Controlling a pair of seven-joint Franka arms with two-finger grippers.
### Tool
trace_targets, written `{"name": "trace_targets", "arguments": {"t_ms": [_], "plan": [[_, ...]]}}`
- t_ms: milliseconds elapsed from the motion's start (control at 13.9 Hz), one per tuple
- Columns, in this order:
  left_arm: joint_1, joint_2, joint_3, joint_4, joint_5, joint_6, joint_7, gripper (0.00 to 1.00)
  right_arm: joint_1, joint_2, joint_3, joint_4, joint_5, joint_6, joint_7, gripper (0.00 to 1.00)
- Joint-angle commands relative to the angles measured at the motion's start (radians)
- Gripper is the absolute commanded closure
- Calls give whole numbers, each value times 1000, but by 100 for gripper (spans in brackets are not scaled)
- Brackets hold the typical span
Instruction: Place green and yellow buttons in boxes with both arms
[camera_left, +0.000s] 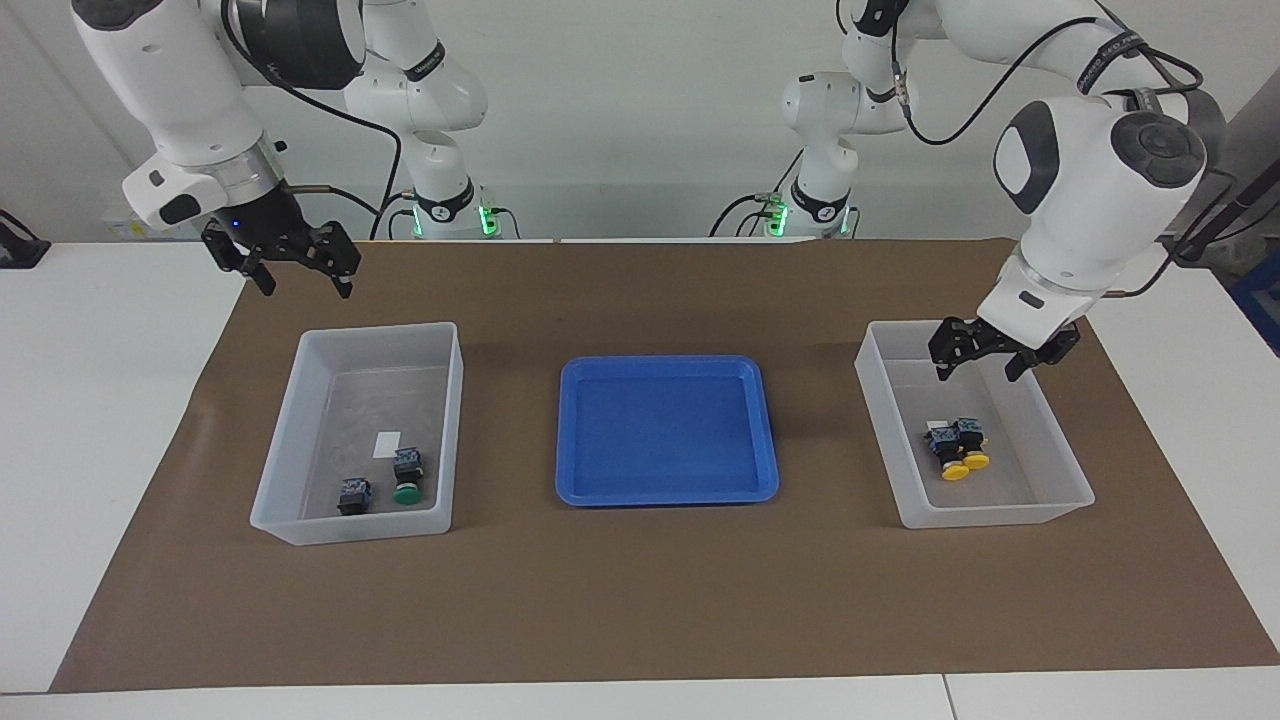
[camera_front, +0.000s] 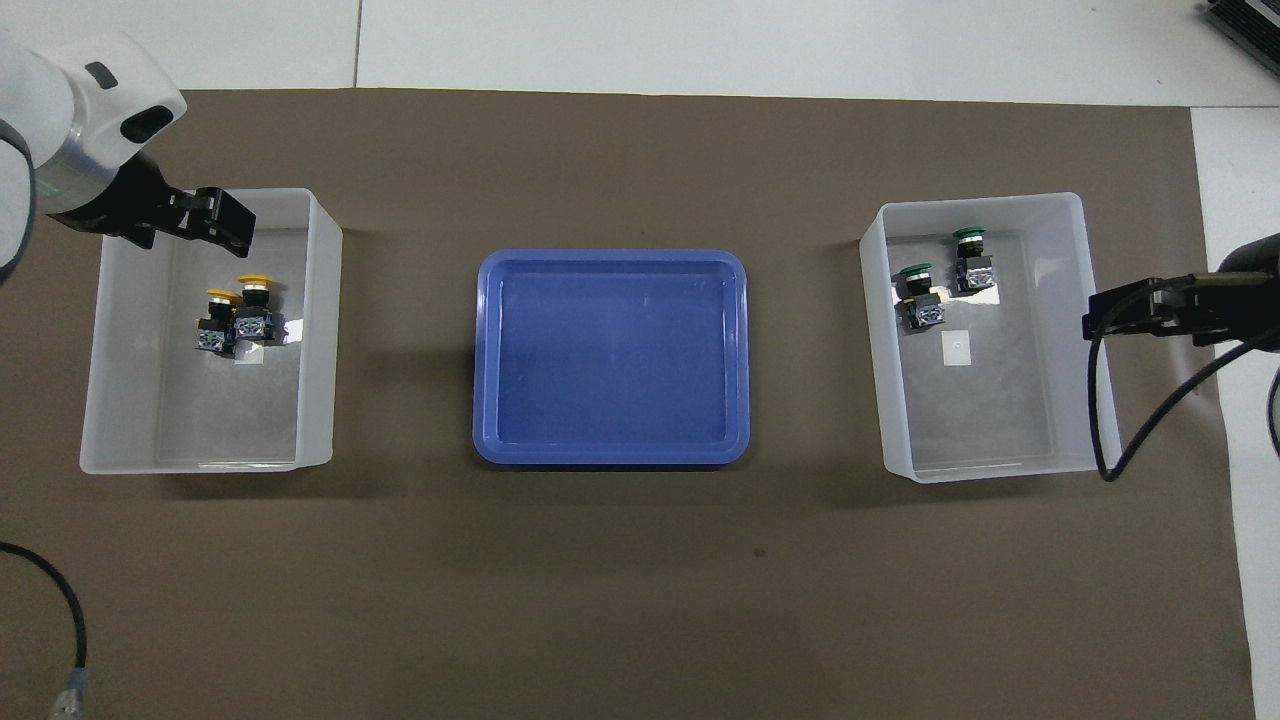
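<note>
Resting in boxes: yellow buttons (camera_left: 957, 446) in the left arm's box (camera_left: 1062, 466), green buttons (camera_left: 380, 481) in the right arm's box (camera_left: 277, 470).
Left gripper (camera_left: 1000, 352): over its box, fingers apart, empty.
Right gripper (camera_left: 296, 268): over the brown mat (camera_left: 640, 600), fingers apart.

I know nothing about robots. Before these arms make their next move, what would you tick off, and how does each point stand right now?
1. Both yellow buttons lie in the box at the left arm's end: ok.
2. Both green buttons lie in the box at the right arm's end: ok.
3. Left gripper open, holding nothing, raised over its box: ok.
4. Right gripper open, holding nothing, waiting up off the table: ok.
5. Blue tray holds no button: ok.
6. Each box sits flat on the brown mat: ok.
</note>
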Motion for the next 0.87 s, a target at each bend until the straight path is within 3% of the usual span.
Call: {"name": "trace_targets", "arguments": {"t_ms": [0,216,361,577,793], "plan": [[-38,17,10,65,-7,-83,-4,10,-4,-3,3,-1,27,-9,-1,0],[-45,3,10,104,-34,-143,-6,10,-4,-3,3,-1,27,-7,-1,0],[-40,-27,7,90,-70,-96,-18,8,-4,-3,3,-1,27,-7,-1,0],[-29,-83,10,-36,-73,21,-19,0,-4,-3,4,-1,27,-1,-1,0],[-3,-93,16,-57,-71,36,-12,0,-1,-3,13,4,26,-1,-6,0]]}}
